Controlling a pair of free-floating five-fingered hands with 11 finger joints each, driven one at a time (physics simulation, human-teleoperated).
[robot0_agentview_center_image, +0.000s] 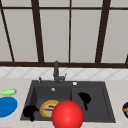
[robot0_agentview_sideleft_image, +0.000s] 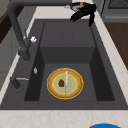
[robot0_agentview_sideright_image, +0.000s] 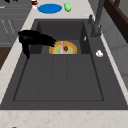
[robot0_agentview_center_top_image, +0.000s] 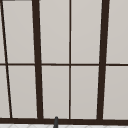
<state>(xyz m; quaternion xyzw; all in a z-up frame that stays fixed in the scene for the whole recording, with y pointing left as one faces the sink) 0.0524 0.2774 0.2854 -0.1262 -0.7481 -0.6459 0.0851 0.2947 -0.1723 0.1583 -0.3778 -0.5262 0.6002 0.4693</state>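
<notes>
While both hands float empty, the plate (robot0_agentview_center_image: 48, 108) lies flat in the sink's (robot0_agentview_center_image: 107, 117) left basin.
Right hand (robot0_agentview_center_image: 85, 97) hangs over the right basin, fingers (robot0_agentview_sideleft_image: 76, 16) straight and together, thumb down. Left hand (robot0_agentview_center_image: 30, 111) sits at the front-left rim, pose can't be told. Judgement: any drop toward the plate should clear the red ball (robot0_agentview_center_image: 67, 115) and basin wall.

A plate (robot0_agentview_center_image: 48, 108) lies in the sink's (robot0_agentview_center_image: 105, 100) left basin, apparently behind a ball (robot0_agentview_center_image: 67, 115).
</notes>
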